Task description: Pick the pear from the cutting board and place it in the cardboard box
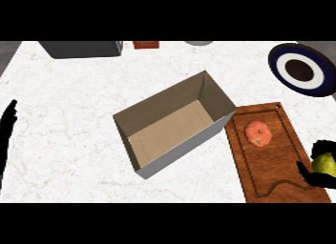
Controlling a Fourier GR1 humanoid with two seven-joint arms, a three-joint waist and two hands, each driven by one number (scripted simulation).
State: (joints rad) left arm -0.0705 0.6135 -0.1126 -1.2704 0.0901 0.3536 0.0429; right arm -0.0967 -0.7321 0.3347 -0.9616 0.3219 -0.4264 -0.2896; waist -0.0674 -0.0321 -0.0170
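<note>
Your tabletop [72, 95] carried the cardboard box [157, 159], open-topped and holding nothing, just left of the cutting board [269, 181]. An orange food piece [258, 133] lay on the board. Your right hand [317, 178] had fingers curled round the pear [327, 165] at the board's right edge. Your left hand [2, 136] rested, fingers straight.

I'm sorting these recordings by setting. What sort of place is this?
Most likely a kitchen counter: a pale marble-look countertop carries a wooden cutting board with an orange food item on it, and a dark-rimmed plate sits near the far right. An open cardboard box stands mid-counter.
</note>
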